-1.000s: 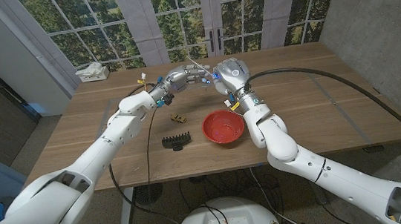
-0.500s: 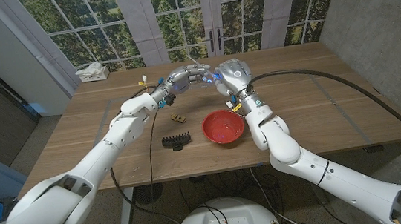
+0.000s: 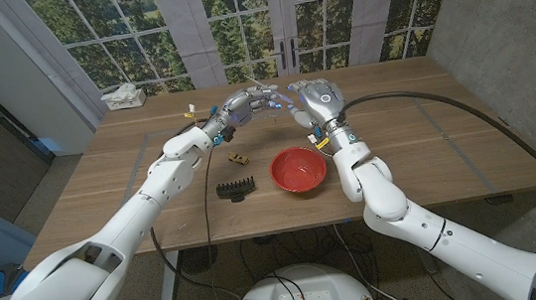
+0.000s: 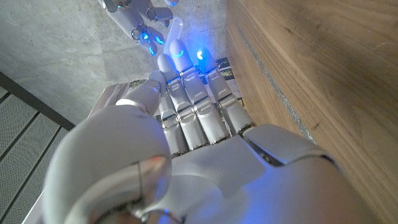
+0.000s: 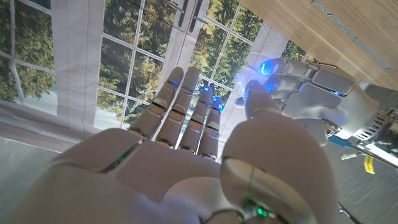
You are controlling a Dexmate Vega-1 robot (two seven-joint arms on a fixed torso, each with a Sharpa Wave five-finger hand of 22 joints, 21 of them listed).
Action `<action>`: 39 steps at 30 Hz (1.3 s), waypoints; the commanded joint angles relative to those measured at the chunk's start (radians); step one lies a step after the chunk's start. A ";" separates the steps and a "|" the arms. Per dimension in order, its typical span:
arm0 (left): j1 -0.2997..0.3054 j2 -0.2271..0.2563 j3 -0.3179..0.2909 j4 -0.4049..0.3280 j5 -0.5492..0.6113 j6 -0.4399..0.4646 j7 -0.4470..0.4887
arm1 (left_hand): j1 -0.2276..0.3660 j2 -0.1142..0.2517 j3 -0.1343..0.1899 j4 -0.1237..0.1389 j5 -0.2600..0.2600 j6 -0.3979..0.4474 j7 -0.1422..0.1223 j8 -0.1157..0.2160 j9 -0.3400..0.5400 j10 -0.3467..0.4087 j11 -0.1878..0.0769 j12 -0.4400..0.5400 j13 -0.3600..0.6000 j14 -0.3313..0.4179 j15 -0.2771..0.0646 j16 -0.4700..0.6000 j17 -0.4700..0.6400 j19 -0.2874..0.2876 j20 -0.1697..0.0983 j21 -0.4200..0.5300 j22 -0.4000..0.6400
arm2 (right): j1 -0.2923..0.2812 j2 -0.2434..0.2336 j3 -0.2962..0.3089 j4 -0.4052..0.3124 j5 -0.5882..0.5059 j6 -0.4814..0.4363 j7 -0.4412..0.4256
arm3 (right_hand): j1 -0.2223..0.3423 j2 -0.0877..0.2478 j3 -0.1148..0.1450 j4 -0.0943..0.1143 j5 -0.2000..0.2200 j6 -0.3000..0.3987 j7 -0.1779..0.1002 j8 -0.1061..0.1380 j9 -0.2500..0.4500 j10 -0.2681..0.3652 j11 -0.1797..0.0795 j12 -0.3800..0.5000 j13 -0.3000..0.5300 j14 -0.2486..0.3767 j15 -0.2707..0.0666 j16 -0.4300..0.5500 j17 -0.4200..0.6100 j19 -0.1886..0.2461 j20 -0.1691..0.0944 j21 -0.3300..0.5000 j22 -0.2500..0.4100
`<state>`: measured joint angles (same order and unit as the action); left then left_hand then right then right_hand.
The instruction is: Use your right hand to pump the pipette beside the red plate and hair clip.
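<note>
Left hand [image 3: 246,103] pinches thin clear plastic pipette [image 3: 263,83] near tabletop's [image 3: 447,141] far edge; right hand [image 3: 313,97] spread, empty, alongside.

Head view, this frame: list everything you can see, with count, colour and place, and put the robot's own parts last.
Table: one, wooden, under both arms.
Red plate: one, red, near the table's middle, in front of the right arm.
Hair clip: one, black, on the table to the left of the plate.
Small object: one, yellowish and dark, behind the hair clip; too small to name.
Pipette: one, thin and pale, sticking up from the left hand's fingers; hard to make out.
Tissue box: one, whitish, far left corner.
Cable: one, black, curving over the right side.
Left hand: raised above the table, holds the pipette.
Right hand: raised beside the left hand, fingers apart.
</note>
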<state>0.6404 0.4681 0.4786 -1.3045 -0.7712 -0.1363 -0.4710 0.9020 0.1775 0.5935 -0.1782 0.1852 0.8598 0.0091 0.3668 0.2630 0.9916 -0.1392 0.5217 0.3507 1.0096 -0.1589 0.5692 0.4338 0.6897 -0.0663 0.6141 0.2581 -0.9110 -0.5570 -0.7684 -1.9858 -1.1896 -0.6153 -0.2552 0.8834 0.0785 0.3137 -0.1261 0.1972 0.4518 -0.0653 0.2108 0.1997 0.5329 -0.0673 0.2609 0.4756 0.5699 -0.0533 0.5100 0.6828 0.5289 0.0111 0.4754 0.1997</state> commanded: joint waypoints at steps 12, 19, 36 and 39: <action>0.002 -0.036 -0.036 0.029 -0.147 0.097 -0.074 | 0.023 -0.005 0.003 -0.003 0.004 0.018 0.004 0.007 0.012 0.030 -0.029 -0.009 0.006 0.008 -0.078 0.007 0.016 -0.020 -0.027 0.015 0.007 | -0.091 0.022 0.185 -0.046 0.564 0.122 -0.085 | -0.097 -0.026 -0.059 0.025 -0.014 0.021 0.061 0.014 0.005 0.012 0.031 0.003 0.007 -0.011 -0.064 0.017 0.039 -0.017 0.031 0.010 0.003; 0.001 -0.046 -0.050 0.047 -0.182 0.123 -0.092 | 0.025 -0.006 0.002 -0.003 0.004 0.020 0.003 0.008 0.014 0.033 -0.031 -0.012 0.006 0.005 -0.078 0.008 0.022 -0.025 -0.029 0.021 0.009 | -0.089 0.025 0.203 -0.031 0.693 0.175 -0.127 | -0.108 -0.021 -0.071 0.018 -0.015 0.074 0.072 0.035 0.007 0.058 0.026 0.026 0.022 0.020 -0.073 0.058 0.078 -0.041 0.038 0.008 0.004; -0.028 -0.081 -0.083 0.129 -0.287 0.234 -0.201 | 0.027 -0.008 -0.001 0.000 0.003 0.020 -0.004 0.005 0.016 0.036 -0.038 -0.020 0.006 0.004 -0.078 0.012 0.038 -0.037 -0.034 0.035 0.012 | -0.080 0.070 0.231 0.043 0.975 0.346 -0.214 | -0.083 -0.008 -0.078 -0.014 -0.016 0.193 0.074 0.073 0.015 0.131 0.022 0.081 0.068 0.032 -0.085 0.159 0.196 -0.066 0.034 0.012 0.008; -0.034 -0.085 -0.086 0.142 -0.304 0.263 -0.221 | 0.027 -0.009 -0.002 0.000 0.003 0.022 -0.004 0.005 0.015 0.037 -0.039 -0.023 0.004 0.003 -0.078 0.013 0.040 -0.039 -0.035 0.038 0.013 | -0.078 0.079 0.229 0.054 1.003 0.371 -0.231 | -0.078 -0.006 -0.078 -0.017 -0.016 0.199 0.074 0.074 0.015 0.131 0.022 0.085 0.073 0.026 -0.085 0.168 0.209 -0.075 0.032 0.010 0.008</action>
<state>0.6272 0.4019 0.4084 -1.2116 -1.0123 0.0456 -0.6177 0.9210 0.1698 0.5931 -0.1784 0.1853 0.8707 -0.0015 0.3646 0.2770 0.9929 -0.1380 0.5061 0.3544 1.0094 -0.1587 0.5771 0.4704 0.6593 -0.0608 0.6443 0.2673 -0.9951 -0.5050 -0.5505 -1.9709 -0.3462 -0.3442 -0.4347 0.7863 0.0726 0.2346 -0.1370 0.1811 0.6397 0.0089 0.2746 0.2119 0.6541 -0.0482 0.3401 0.5427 0.6021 -0.0587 0.6697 0.8812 0.4633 0.0464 0.4851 0.2025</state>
